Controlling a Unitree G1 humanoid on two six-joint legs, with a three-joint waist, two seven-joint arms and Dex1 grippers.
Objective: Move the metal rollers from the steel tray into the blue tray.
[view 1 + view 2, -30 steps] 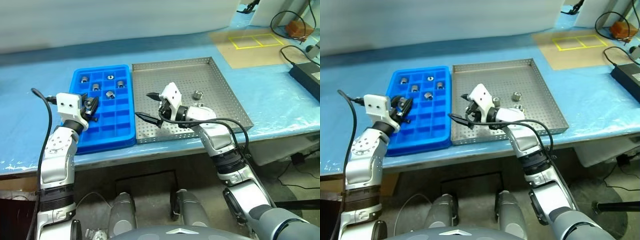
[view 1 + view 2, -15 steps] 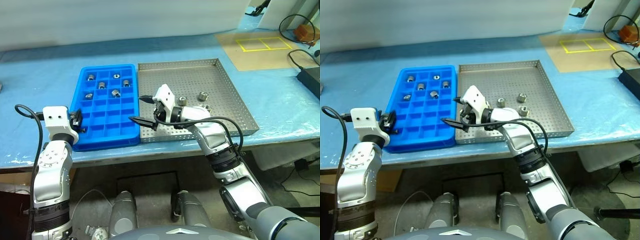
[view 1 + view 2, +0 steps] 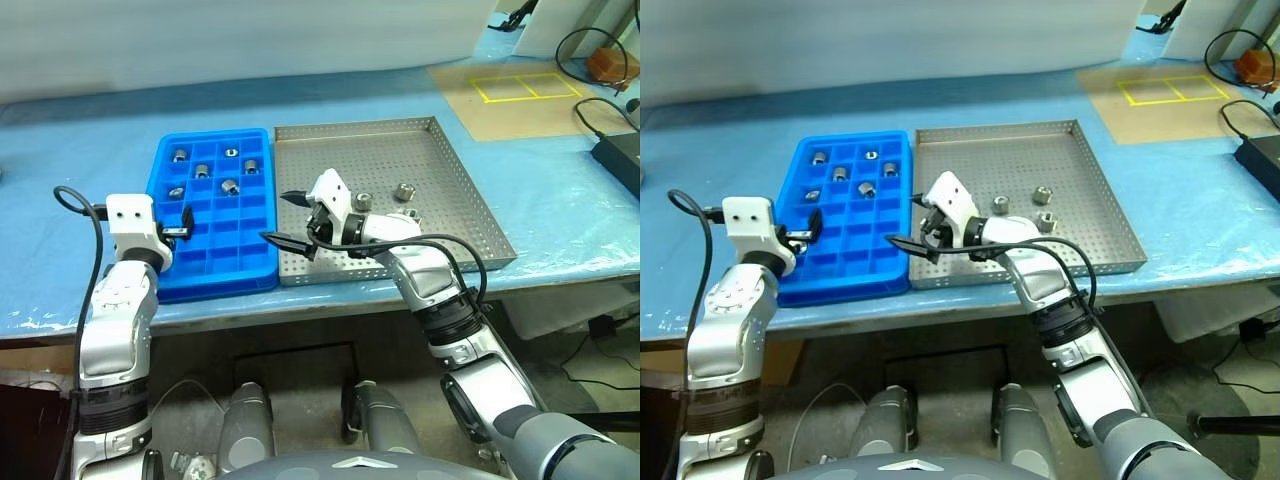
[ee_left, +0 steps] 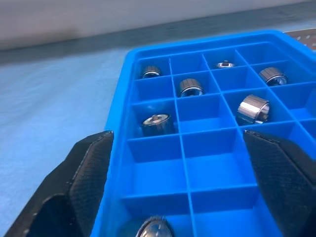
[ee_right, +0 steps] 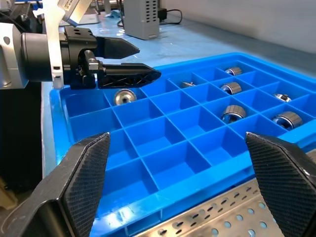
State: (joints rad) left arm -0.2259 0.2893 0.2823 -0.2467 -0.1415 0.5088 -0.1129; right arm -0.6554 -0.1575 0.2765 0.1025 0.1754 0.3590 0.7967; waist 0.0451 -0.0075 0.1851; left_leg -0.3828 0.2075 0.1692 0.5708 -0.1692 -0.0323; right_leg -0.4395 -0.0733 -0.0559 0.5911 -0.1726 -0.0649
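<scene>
A: Left end effector (image 4: 180, 197)?
B: Spread wide, nothing held, at the near left edge of the blue tray (image 3: 213, 268). One roller (image 4: 154, 229) is cut off by the frame edge just below it.
A: Right end effector (image 3: 285, 218)?
B: Fingers wide too, empty, over the steel tray (image 3: 440, 170) beside the blue one.
A: The metal rollers (image 3: 404, 191)?
B: Six seen in far blue compartments; three seen on steel, one part hidden by the arm.

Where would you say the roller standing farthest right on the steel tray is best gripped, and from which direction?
Judging by its pose, grip that metal roller across its curved outer wall, coming straight down from above. It seems to stand on end on the steel tray, hollow centre up, with bare perforated floor around it. A second roller sits apart on its left, so the right end effector, which is open, should have room.
</scene>
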